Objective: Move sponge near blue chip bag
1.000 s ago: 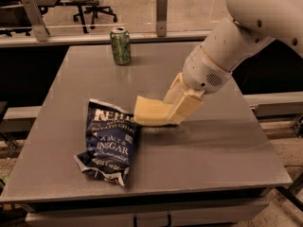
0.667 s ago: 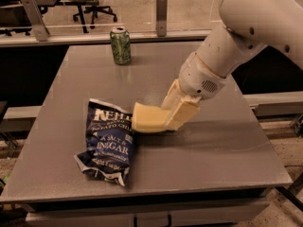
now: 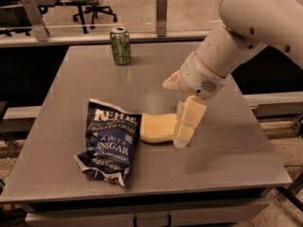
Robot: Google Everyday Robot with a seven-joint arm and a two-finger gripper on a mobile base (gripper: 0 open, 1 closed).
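The pale yellow sponge [image 3: 158, 127] lies flat on the grey table [image 3: 222, 150], its left end right beside the right edge of the blue chip bag [image 3: 110, 141]. The dark navy bag with white lettering lies flat at the table's front left. My gripper [image 3: 176, 111] is just right of the sponge, low over the table. Its fingers are spread apart: one blocky pale finger [image 3: 189, 122] stands against the sponge's right end, the other [image 3: 171, 82] is farther back. The sponge is not clamped between them.
A green drink can [image 3: 120, 46] stands upright at the table's back left. My white arm [image 3: 246, 37] reaches in from the upper right. Railings and office chairs [image 3: 94, 8] are beyond the table's far edge.
The gripper held the sponge almost still beside the bag. The sponge now rests on the table beside the bag and the fingers have opened off it.
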